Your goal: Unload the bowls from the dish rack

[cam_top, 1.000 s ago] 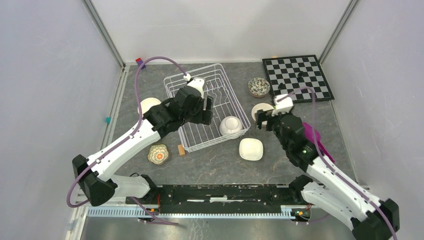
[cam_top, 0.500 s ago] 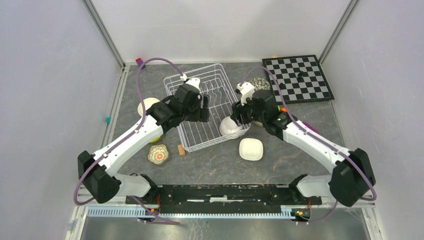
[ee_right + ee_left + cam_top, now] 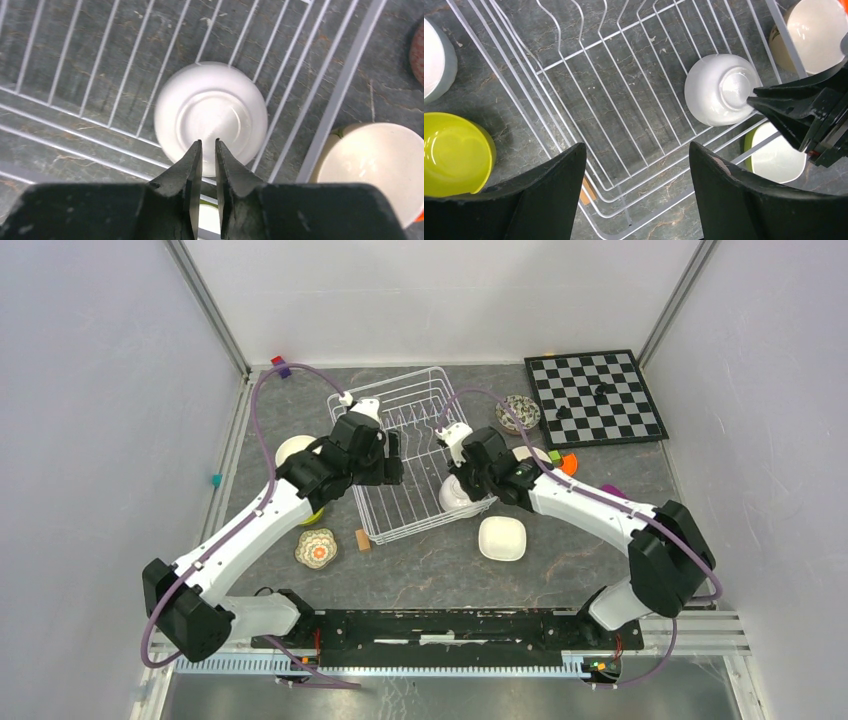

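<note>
Here the right gripper [image 3: 205, 144], narrowed to a slit, sits over the upturned white bowl [image 3: 210, 112] in the dish rack's [image 3: 400, 508] five o'clock corner. The left gripper [image 3: 636, 147] gapes wide.

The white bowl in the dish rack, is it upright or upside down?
Upside down: the white bowl shows its round foot ring facing upward.

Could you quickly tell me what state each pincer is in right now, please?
Left pincer: open, empty, over the dish rack.
Right pincer: nearly closed, gripping nothing, tips at the upturned white bowl.
</note>
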Available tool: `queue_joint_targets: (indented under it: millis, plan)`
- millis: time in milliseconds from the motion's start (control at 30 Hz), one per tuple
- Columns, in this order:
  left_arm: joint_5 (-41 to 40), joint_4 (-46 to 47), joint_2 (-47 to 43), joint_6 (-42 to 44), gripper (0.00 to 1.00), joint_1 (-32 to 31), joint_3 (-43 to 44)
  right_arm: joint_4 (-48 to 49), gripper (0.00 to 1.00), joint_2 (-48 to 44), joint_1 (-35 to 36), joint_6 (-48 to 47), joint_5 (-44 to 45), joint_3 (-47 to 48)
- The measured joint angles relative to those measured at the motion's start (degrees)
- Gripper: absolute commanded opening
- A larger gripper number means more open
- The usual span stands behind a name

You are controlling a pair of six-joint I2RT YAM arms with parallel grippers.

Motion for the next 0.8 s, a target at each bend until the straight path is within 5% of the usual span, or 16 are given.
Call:
queue_joint_targets:
  millis: [400, 800]
  plan:
    - [0.11, -0.09, -0.72, 0.0, 0.8, 2.05, -1.22, -0.74, 0.21, 7.08, 2.21, -0.09, 4.33, 3.98]
    - [-0.02, -0.52, -3.19, 0.0, 0.81, 4.39, -2.47, 2.56, 0.23, 14.64, 5.01, 0.07, -3.28, 17.09]
